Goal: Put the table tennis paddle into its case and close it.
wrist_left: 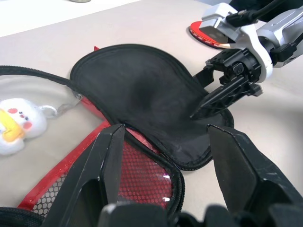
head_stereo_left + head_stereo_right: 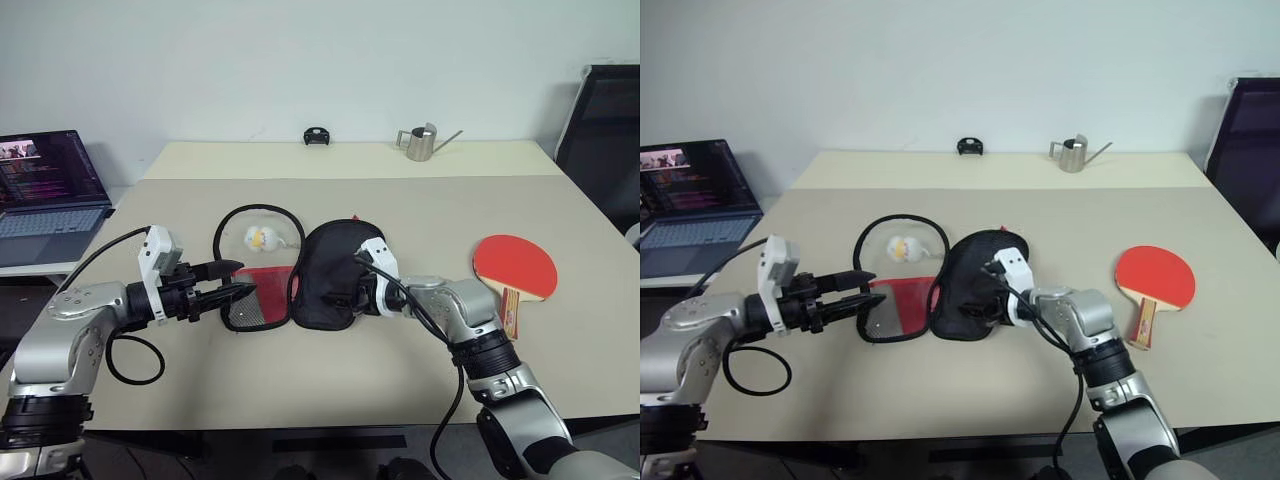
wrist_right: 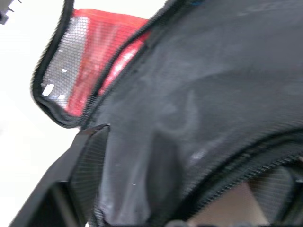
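Case lying unzipped and spread flat mid-counter, black lining up, red mesh pocket showing on its left half. Fluffy charm just beyond that pocket, inside the zip loop. Right tool pressed down at the case's right edge (fingers wide apart, one either side of the black flap's rim). Left tool hovering at the case's left side, fingers apart, gripping nothing. Table tennis paddle well right of the case, red face up, handle toward the robot.
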You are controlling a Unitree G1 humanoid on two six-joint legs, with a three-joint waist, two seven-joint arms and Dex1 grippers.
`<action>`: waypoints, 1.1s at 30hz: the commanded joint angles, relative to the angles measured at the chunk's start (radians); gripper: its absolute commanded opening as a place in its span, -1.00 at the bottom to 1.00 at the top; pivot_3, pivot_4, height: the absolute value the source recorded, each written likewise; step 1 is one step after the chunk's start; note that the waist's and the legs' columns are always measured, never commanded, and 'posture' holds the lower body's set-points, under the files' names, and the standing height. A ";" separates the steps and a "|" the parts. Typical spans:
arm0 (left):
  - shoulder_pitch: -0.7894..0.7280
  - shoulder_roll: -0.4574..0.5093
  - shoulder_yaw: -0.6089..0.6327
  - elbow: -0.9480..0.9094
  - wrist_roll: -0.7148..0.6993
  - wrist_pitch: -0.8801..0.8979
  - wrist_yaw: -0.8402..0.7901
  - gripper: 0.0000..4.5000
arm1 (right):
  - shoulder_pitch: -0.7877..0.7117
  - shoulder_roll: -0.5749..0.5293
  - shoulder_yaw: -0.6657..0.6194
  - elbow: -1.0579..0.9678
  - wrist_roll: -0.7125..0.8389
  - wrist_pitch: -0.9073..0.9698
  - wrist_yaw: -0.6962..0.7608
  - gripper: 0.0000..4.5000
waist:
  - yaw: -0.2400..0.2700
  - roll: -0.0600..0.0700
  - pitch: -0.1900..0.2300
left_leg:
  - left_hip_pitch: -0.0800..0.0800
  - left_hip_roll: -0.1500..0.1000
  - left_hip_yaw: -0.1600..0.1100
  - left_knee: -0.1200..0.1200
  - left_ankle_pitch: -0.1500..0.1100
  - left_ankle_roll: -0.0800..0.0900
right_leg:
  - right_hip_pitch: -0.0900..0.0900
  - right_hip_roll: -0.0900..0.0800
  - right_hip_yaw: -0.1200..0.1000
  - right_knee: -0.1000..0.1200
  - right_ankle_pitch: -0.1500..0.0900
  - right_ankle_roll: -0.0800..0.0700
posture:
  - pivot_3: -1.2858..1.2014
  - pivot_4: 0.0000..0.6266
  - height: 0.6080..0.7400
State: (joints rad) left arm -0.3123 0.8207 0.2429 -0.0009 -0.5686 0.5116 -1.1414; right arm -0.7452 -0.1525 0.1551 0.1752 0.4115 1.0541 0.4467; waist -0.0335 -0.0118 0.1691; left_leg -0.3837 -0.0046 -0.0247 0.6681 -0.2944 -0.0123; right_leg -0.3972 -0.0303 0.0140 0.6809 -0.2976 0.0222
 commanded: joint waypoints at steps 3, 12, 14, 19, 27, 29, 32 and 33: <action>-0.003 0.004 0.016 -0.012 0.000 -0.025 0.008 0.34 | -0.018 -0.012 -0.043 0.001 -0.008 -0.006 -0.003 -0.02 | 0.000 0.000 0.000 | 0.000 0.000 0.000 0.000 0.000 0.000 | -0.001 0.000 0.000 0.000 0.000 0.000 | 0.03 -0.52 1.00; -0.018 0.007 -0.001 -0.003 0.005 -0.034 0.010 0.34 | -0.031 -0.060 -0.065 0.029 -0.023 -0.028 0.013 -0.98 | 0.000 0.000 0.000 | -0.002 0.000 0.001 -0.001 0.000 0.000 | -0.004 0.000 0.001 0.001 0.000 0.000 | 0.03 -0.52 1.00; -0.033 0.007 -0.008 0.006 0.009 -0.039 0.006 0.34 | -0.046 -0.075 -0.075 0.050 -0.027 -0.035 0.021 -0.98 | 0.000 0.000 0.000 | -0.004 0.000 0.002 -0.001 0.000 0.000 | -0.006 0.000 0.001 0.001 0.000 0.000 | 0.03 -0.52 1.00; -0.058 0.004 -0.025 0.018 0.017 -0.045 -0.005 0.34 | -0.075 -0.115 -0.088 0.100 -0.042 -0.051 0.047 -0.98 | 0.000 0.000 0.000 | -0.009 0.000 0.001 0.000 0.000 0.000 | -0.009 0.000 0.001 0.001 0.000 0.000 | 0.03 -0.52 1.00; -0.088 -0.010 -0.050 0.029 0.025 -0.049 -0.015 0.34 | -0.105 -0.195 -0.082 0.180 -0.076 -0.091 0.101 -0.98 | 0.001 0.000 0.000 | -0.010 0.000 0.001 0.000 0.000 0.000 | -0.009 0.000 0.000 0.000 0.000 0.000 | 0.03 -0.52 1.00; -0.093 -0.012 -0.055 0.032 0.026 -0.051 -0.017 0.34 | -0.114 -0.214 -0.073 0.203 -0.091 -0.106 0.120 -0.98 | 0.001 0.000 0.000 | -0.010 0.000 0.001 0.001 0.000 0.000 | -0.009 0.000 0.000 0.000 0.000 0.000 | 0.03 -0.52 1.00; -0.103 -0.016 -0.068 0.036 0.027 -0.054 -0.021 0.34 | -0.136 -0.250 -0.057 0.249 -0.118 -0.133 0.159 -0.98 | 0.001 0.000 0.000 | -0.011 0.000 0.001 0.001 0.000 0.000 | -0.009 0.000 0.000 0.001 0.000 0.000 | 0.03 -0.52 1.00; -0.107 -0.018 -0.071 0.037 0.028 -0.054 -0.021 0.34 | -0.144 -0.263 -0.049 0.264 -0.127 -0.142 0.175 -0.98 | 0.001 0.000 0.000 | -0.011 0.000 0.001 0.001 0.000 0.000 | -0.009 0.000 0.000 0.001 0.000 0.000 | 0.03 -0.52 1.00</action>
State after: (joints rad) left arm -0.3979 0.8003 0.1679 0.0458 -0.5426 0.4727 -1.1509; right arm -0.8549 -0.3876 0.1021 0.4251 0.3038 0.9462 0.5924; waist -0.0322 -0.0120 0.1690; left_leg -0.3945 -0.0049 -0.0236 0.6696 -0.2941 -0.0125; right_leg -0.4066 -0.0303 0.0142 0.6816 -0.2973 0.0219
